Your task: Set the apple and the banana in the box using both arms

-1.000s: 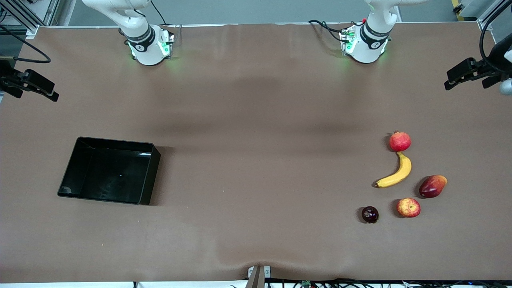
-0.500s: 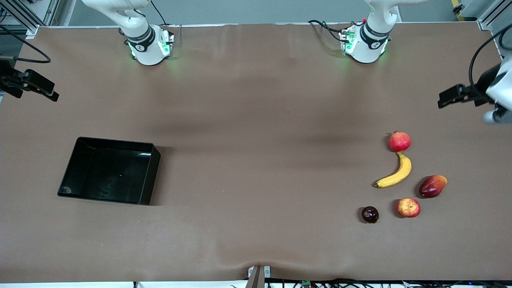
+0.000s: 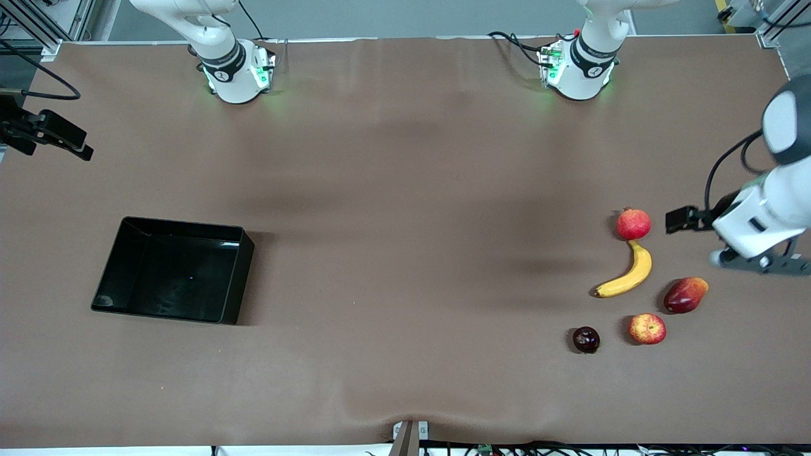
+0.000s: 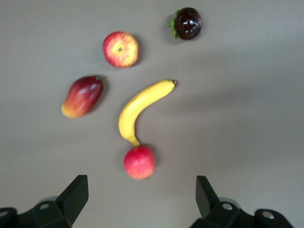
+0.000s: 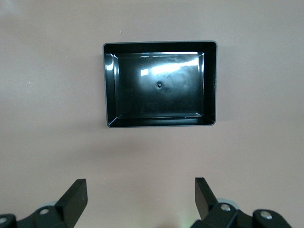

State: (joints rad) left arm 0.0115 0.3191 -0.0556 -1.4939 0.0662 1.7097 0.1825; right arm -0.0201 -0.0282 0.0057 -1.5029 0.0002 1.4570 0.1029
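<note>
I see the left gripper (image 4: 140, 199) up in the air at the left arm's end of the table (image 3: 405, 190), jaws spread wide and holding nothing, hanging over bare cloth just beside the fruit cluster. From its wrist view, the closest fruit to the fingers is a round red fruit with a crown tip (image 4: 139, 162); the banana (image 4: 140, 107) starts right at that fruit, its stem end touching or nearly touching it, and curves away from the gripper. Past the banana's other tip sits the apple (image 4: 120, 49), red with yellow patches, and beside the apple a small dark glossy fruit (image 4: 187, 23) with a green collar. An elongated dark red-orange fruit (image 4: 82, 96) lies off to one side of the banana, apart from it. In the front view the apple (image 3: 647, 329) and the dark fruit (image 3: 586, 339) are nearest the camera, the banana (image 3: 626, 273) is between them and the crowned fruit (image 3: 633, 223). The right gripper (image 5: 140, 199) is also released, fingers wide, empty, hanging at the right arm's end of the table; the right arm waits. The box (image 5: 160, 83) is ahead of its fingers, glossy black, open top, nothing in it. In the front view the box (image 3: 236, 278) sits well apart from all the fruit.
</note>
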